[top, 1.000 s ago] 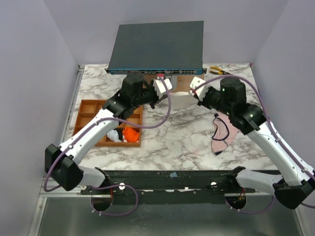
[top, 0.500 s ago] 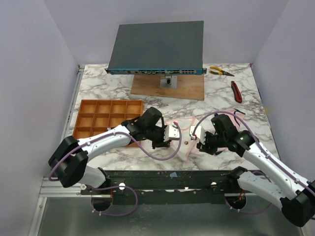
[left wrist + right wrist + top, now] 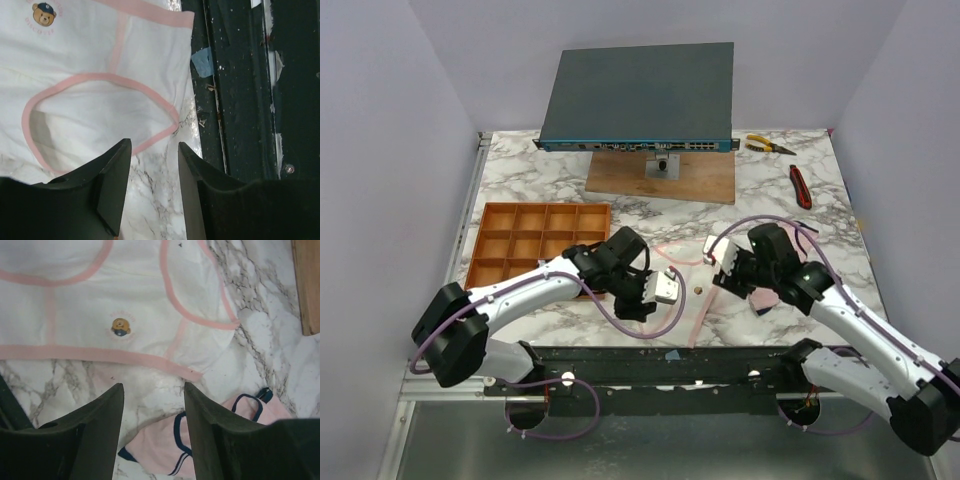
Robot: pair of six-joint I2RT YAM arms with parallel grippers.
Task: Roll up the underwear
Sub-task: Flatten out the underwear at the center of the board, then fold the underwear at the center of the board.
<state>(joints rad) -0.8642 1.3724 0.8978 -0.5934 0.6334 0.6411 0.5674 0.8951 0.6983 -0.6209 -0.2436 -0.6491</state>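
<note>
Right of the tray (image 3: 535, 235), the white underwear (image 3: 685, 268) with pink edging lies spread flat on the table (image 3: 520, 170), bear print up. The left gripper (image 3: 672, 290) is at the garment's tray-side edge and the right gripper (image 3: 714, 258) at its far side. In the wrist views both pairs of fingers stand apart with nothing between them, above the cloth (image 3: 100, 75) (image 3: 115, 300).

Farther right of the tray, the pink underwear (image 3: 760, 298) with dark edging is mostly hidden under the right arm (image 3: 840, 310). The left arm (image 3: 550, 285) crosses the tray's near right corner and covers those compartments. Beyond the tray stand the board (image 3: 660, 180) and the switch (image 3: 640, 95) on it, with pliers (image 3: 765, 145) and a red tool (image 3: 800, 185) off to the right.

A second ago both grippers were shut on the white underwear, held up near the board, and the pink underwear lay in plain sight. Half a second ago they were down at the table. Now they have let go.
</note>
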